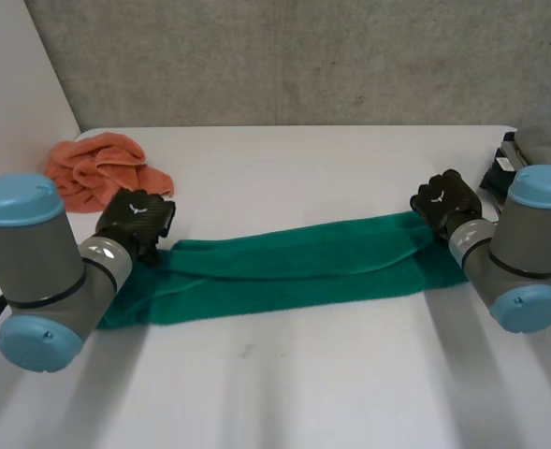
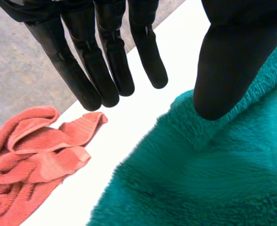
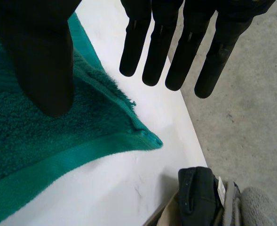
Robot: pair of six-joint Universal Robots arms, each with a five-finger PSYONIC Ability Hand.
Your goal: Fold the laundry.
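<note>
A green towel (image 1: 294, 267) lies across the white table (image 1: 303, 393), folded lengthwise into a long band. My left hand (image 1: 135, 220) is at the towel's left end and is open. In the left wrist view its fingers (image 2: 105, 61) are straight over bare table, and its thumb hovers over the towel's edge (image 2: 199, 179). My right hand (image 1: 448, 201) is at the towel's right end, also open. Its straight fingers (image 3: 176, 42) reach past the towel's corner (image 3: 143, 139), with the thumb above the cloth (image 3: 30, 132).
A crumpled orange cloth (image 1: 107, 168) lies at the back left, just beyond my left hand's fingertips (image 2: 35, 155). A dark folded item (image 3: 199, 193) and a grey knit piece (image 3: 260, 207) sit at the table's right edge (image 1: 514, 164). A concrete wall stands behind the table.
</note>
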